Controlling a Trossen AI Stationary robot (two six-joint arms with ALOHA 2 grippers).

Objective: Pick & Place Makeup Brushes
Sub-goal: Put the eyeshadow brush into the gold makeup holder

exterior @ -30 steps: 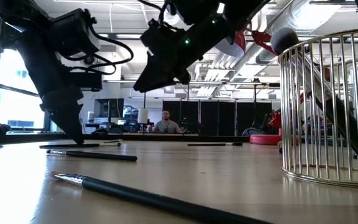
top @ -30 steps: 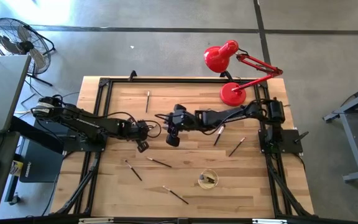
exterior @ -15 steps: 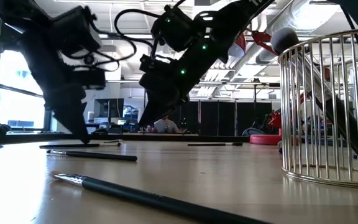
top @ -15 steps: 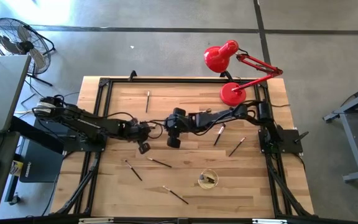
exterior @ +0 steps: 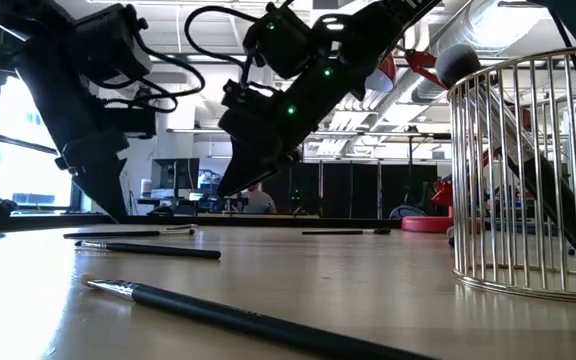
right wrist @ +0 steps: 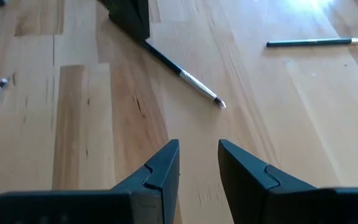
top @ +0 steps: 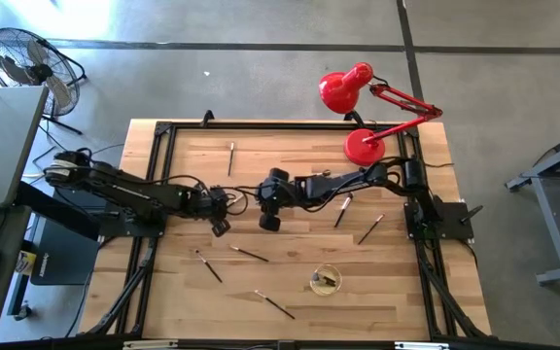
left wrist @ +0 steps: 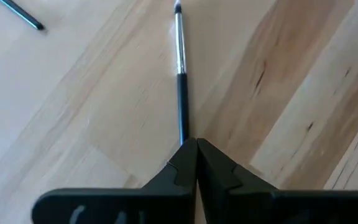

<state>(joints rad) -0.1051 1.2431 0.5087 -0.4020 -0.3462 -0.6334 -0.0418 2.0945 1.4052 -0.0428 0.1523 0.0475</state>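
My left gripper [top: 220, 226] hangs over the table's middle left, shut and empty above a makeup brush [left wrist: 179, 68] with a dark handle and a silvery ferrule. My right gripper [right wrist: 199, 163] stands open just right of it, above the bare wood, and that brush's bristle tip [right wrist: 220, 103] points toward it. Several other makeup brushes lie flat on the table, among them one at the far side [top: 230, 156], one near the middle [top: 249, 255] and one close to the near edge [top: 275, 304]. A wire cup [top: 325, 280] holds a few more. My left gripper hovers over the brush's dark handle [left wrist: 183, 135] with its two fingers shut, at the end away from the bristles. The fingers slant down from the table's left, and the brush runs on ahead along them. The brush rests on the wood.
A red desk lamp [top: 363, 107] stands at the far right corner. Two brushes [top: 341, 209] [top: 370, 228] lie under the right arm. The wire cup [exterior: 533, 170] stands near the front edge. A black frame [top: 163, 131] borders the table.
My right gripper has come down toward the table, its fingers as wide apart as before. The brush stays on the table under my left gripper.
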